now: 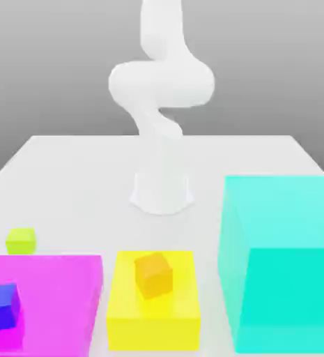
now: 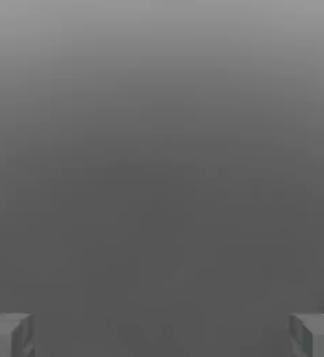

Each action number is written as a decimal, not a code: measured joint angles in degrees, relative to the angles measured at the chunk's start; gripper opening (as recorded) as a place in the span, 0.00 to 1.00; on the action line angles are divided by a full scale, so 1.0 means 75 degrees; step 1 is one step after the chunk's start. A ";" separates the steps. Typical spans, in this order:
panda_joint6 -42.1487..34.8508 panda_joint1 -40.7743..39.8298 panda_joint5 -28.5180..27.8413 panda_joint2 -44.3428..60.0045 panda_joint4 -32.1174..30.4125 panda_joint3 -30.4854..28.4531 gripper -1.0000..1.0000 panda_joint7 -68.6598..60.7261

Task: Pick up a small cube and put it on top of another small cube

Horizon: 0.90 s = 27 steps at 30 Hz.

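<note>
lime cube (image 1: 21,240), deep-blue cube (image 1: 0,306), orange cube (image 1: 154,274), white arm (image 1: 161,90)

My arm (image 1: 162,84) is plain glossy white throughout, built of thick rounded links that merge smoothly into one another, with no cables, screws or markings to be seen; my base (image 1: 162,190) is a white cylinder flaring slightly at the foot. In the hand view, my two fingertips (image 2: 8,335) are blocky, matt grey, each with a white edge

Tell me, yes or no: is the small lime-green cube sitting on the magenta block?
No, the small lime-green cube rests on the white table, just behind the magenta block.
</note>
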 joint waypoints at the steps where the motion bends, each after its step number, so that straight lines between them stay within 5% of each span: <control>1: 0.0091 -0.0196 0.0027 0.0150 -0.0078 0.0021 0.50 0.0342; 27: 0.2268 -0.4528 0.0165 0.3759 -0.1952 0.0376 0.50 0.8915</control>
